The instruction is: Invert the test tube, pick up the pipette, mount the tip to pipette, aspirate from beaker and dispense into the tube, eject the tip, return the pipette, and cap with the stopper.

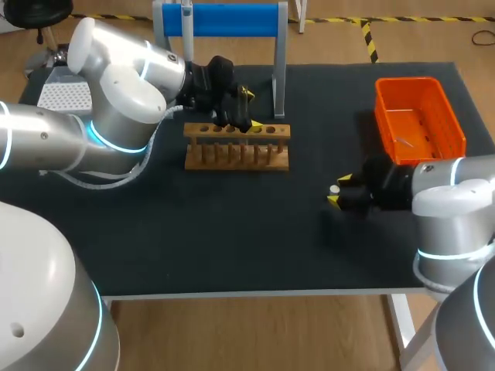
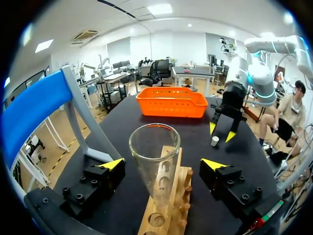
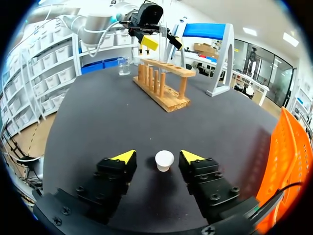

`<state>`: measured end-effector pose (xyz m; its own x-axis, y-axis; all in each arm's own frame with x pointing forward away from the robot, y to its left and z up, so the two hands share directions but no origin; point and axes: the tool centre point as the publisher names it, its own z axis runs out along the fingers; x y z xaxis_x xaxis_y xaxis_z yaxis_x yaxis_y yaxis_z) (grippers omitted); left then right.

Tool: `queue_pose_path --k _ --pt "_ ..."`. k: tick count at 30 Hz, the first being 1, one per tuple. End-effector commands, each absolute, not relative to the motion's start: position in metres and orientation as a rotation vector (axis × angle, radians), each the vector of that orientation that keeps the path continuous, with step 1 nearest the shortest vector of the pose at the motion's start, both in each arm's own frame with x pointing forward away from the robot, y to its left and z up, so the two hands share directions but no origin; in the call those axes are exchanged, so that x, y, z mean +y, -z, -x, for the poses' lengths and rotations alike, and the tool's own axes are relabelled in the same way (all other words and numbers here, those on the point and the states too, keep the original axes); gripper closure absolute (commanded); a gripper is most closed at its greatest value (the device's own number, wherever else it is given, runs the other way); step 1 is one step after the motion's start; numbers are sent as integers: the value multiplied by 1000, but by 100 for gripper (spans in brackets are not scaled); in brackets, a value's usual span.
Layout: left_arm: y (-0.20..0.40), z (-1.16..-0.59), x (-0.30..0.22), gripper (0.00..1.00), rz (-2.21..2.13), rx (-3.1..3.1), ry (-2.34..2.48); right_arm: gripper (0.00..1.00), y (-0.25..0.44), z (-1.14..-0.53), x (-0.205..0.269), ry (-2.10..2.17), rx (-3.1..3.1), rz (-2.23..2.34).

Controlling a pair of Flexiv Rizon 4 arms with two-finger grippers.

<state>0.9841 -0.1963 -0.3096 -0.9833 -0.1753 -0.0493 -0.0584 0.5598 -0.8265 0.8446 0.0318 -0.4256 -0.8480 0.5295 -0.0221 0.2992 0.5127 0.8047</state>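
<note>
Two spread grippers — left gripper (image 2: 162, 164) astride test tube (image 2: 154, 147) at rack (image 2: 180, 193); right gripper (image 3: 156, 156) astride stopper (image 3: 164, 160)

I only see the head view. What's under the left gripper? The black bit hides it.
Observer: The left wrist view shows a clear glass test tube standing in the wooden rack, right between the left gripper tips.
Operator: Is it squeezing the tube?
Observer: No. Both fingers stand clear of the glass, so the gripper is open.
Operator: Where's the beaker?
Observer: The right wrist view shows a small clear beaker on the table, beyond the rack's far end.
</note>
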Motion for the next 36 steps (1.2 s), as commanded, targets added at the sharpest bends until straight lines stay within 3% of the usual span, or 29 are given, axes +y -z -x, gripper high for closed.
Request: queue_pose_path --k 1,36 --pt "309 -985 -197 0 200 2667 1401 50 429 -845 33 -1252 2482 -701" --pt "309 -985 -197 0 200 2667 1401 53 432 -854 37 -1275 2482 -703"
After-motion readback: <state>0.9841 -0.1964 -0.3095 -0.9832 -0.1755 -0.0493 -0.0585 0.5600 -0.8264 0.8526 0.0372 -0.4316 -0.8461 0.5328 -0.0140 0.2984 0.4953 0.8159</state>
